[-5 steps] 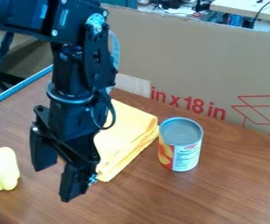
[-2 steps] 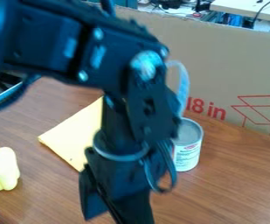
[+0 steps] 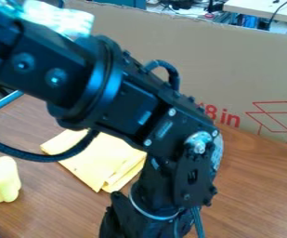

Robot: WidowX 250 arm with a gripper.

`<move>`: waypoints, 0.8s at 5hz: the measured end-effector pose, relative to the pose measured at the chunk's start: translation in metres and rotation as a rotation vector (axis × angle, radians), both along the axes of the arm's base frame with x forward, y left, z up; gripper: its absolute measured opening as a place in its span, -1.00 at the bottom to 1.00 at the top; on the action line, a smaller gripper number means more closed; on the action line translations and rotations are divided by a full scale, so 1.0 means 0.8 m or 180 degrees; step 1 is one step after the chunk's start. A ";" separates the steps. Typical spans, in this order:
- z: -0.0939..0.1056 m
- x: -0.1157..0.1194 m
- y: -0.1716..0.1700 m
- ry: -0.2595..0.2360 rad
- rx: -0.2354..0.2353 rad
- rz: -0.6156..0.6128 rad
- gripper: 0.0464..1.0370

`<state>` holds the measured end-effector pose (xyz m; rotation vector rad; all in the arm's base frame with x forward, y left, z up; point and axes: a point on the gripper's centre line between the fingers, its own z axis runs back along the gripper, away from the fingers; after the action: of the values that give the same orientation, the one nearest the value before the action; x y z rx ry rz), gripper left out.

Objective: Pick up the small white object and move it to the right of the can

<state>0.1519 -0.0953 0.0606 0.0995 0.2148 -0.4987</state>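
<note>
In the camera view, the hand [image 3: 146, 227] is low, at the bottom edge; whether it is closed or holding anything, I cannot tell. Nearest to it is the folded yellow cloth [image 3: 99, 160] on the table [image 3: 251, 200], up and to the picture's left. The arm [image 3: 142, 109] crosses over the cloth's far part, so its long axis is uncertain; its near folded edges slant up to the right. The yellow bell pepper [image 3: 3, 180] sits farther left, apart from the cloth.
</note>
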 end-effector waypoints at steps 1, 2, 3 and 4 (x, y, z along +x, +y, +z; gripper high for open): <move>0.000 0.005 0.008 -0.0054 0.0114 -0.0018 0.93; -0.014 0.010 0.015 0.0039 0.0159 0.0030 0.93; -0.037 0.017 0.014 0.0193 0.0128 -0.0016 0.93; -0.053 0.017 0.005 0.0274 -0.0001 -0.0044 0.93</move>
<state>0.1655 -0.0914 0.0179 0.0794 0.2984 -0.5174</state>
